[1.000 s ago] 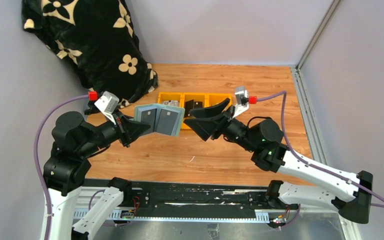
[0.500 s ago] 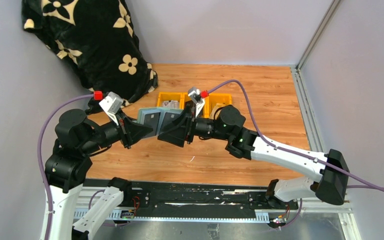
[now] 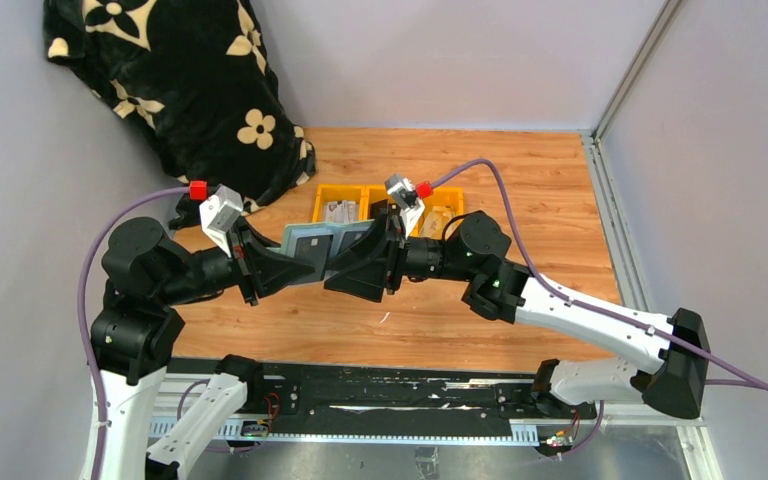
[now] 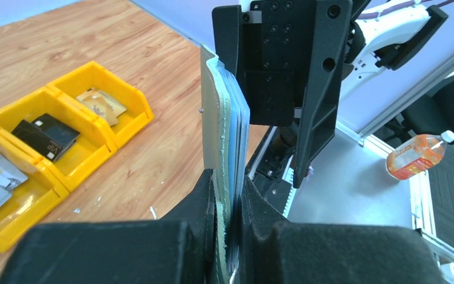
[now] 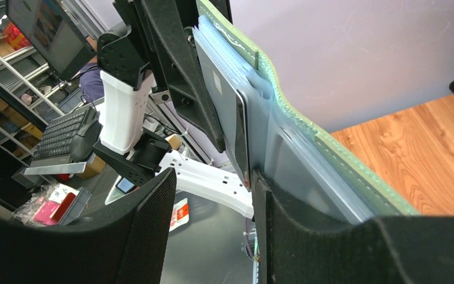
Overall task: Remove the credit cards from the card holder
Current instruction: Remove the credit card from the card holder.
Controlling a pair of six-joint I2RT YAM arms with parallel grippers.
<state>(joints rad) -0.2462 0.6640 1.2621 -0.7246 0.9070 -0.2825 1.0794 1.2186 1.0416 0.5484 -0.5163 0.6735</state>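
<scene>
Card holder (image 3: 312,243) hangs unfolded above the bench (image 3: 520,190), clamped by my left end effector (image 3: 282,265); my right end effector (image 3: 352,262), jaws parted beside the pockets, should pinch one card (image 5: 227,109) only and draw straight along its pocket.

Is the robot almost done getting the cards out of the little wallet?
Partly. Some cards, like a black card, already lie in the yellow bins, so that part looks done. Right now the left hand pinches the card holder up in the air, and the right hand, open, is at its inner pockets. At least one grey card sits in a pocket, so more pulling is left.
</scene>
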